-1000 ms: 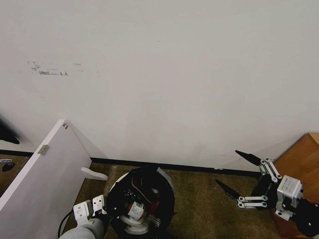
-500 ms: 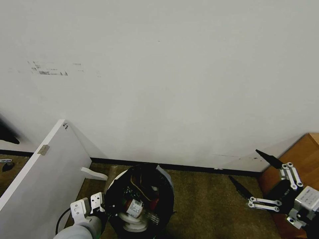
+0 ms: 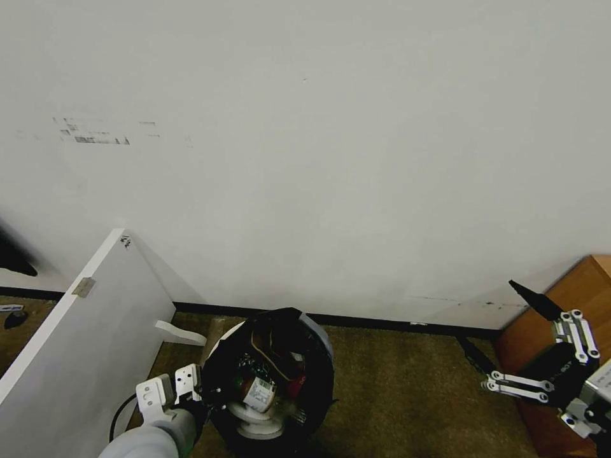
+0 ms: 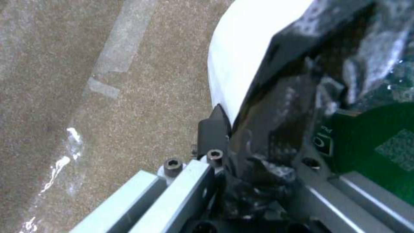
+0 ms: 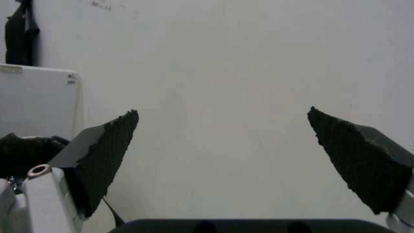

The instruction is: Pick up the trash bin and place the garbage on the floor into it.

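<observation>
Your left gripper (image 3: pixel 202 395) is pinching the trash bin (image 3: pixel 316 346) rim at 7 o'clock; your right gripper (image 3: pixel 498 327) is hanging spread at 4 o'clock

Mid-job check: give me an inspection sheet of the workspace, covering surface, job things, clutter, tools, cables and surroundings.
Surface: beige-brown short-pile carpet, a pale tape strip on it.
Job's things: small round white plastic bin with black bag liner, holding a labelled bottle and other litter.
Clutter: small loose items on the carpet beyond the white panel.
Tools: left tool shut on the bin's rim; right tool open, empty, near the wooden cabinet.
Cables: black cable by the left arm.
Surroundings: white wall, black baseboard, leaning white panel.
</observation>
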